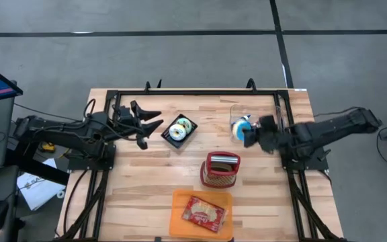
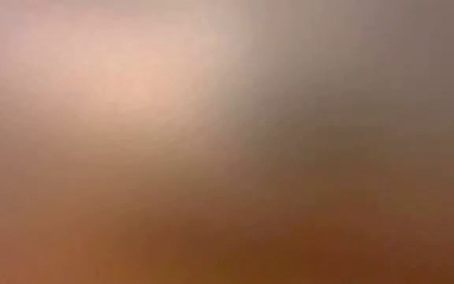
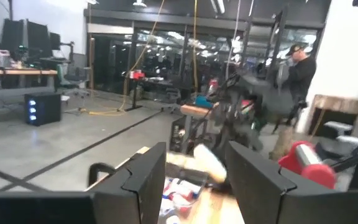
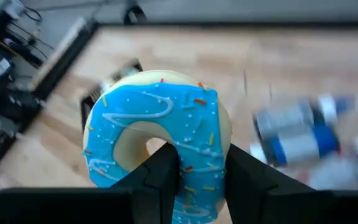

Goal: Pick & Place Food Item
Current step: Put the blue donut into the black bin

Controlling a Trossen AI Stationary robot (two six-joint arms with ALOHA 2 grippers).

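Blue-iced donut [image 4: 157,146] is pinched through its hole by the right end effector [image 4: 201,168], jaws narrowed onto the ring, held above the desk [image 1: 146,195] near its right edge. Step looks like transport. Next: carry to a drop spot, possibly the black tray [image 1: 180,202], then release. Left end effector [image 1: 148,124] waits half-open, empty.
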